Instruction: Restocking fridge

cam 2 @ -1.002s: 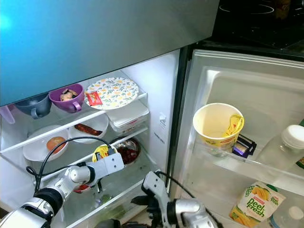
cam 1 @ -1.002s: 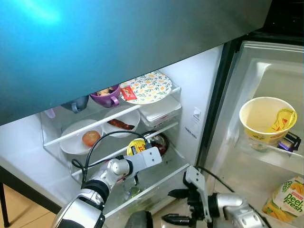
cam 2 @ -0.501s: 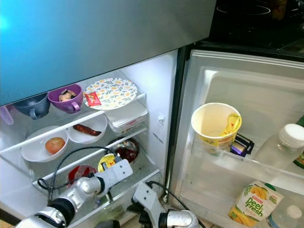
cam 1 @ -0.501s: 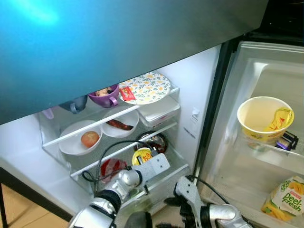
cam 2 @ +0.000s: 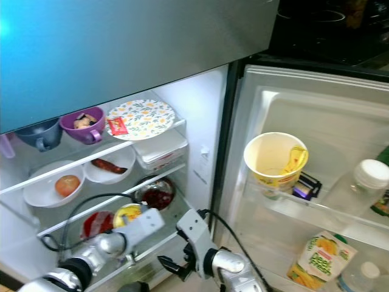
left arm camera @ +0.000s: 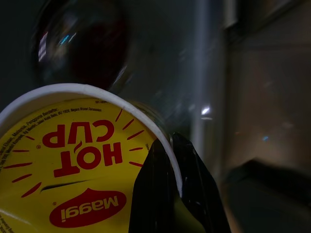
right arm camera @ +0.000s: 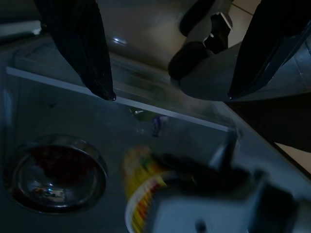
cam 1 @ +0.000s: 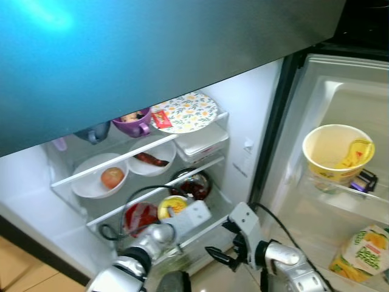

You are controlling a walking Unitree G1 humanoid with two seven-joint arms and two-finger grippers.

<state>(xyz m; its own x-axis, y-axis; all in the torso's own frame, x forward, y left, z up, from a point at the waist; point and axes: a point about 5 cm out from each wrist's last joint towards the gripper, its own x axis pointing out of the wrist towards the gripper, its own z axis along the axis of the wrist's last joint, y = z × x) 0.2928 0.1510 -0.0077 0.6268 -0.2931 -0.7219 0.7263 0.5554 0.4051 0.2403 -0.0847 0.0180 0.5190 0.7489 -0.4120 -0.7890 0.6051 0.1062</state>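
"Maggi HOT CUP" on noodle cup lid (left arm camera: 73, 179); "peel Fresh" on carton (cam 2: 317, 260).

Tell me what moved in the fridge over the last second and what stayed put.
The left gripper, shut on the yellow noodle cup, carried it down from shelf-edge height to the lower shelf beside the steel bowl. The right gripper, fingers open, rose from the bottom of the view toward the fridge's lower front edge. The floral plate, purple mug, white bowls and big paper cup in the door stayed put.
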